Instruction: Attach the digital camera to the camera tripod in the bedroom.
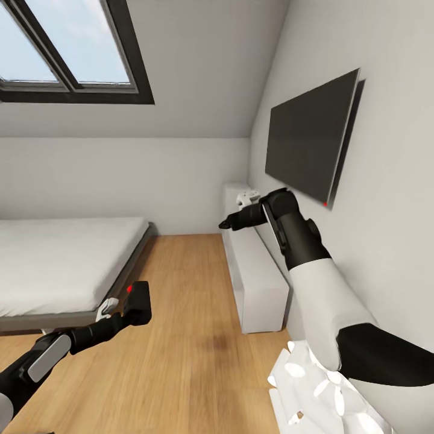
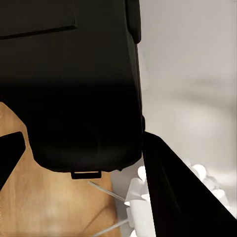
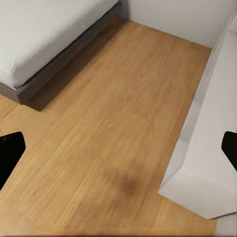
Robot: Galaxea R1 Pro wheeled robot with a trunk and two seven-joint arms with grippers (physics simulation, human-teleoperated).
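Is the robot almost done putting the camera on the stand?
Not yet. Done: the robot is in the bedroom, by the bed and the wall TV. In hand: its left hand grips the black camera, red button up. Left: find the stand and fix the camera on it. The right hand is open.

- Your right arm (image 1: pixel 313 265) has a white upper shell, then a black forearm with a thin white band near the wrist.
- Your left arm (image 1: pixel 54 352) is black, with a grey rounded panel.
- Your finger tips (image 3: pixel 10 153) look plain black.
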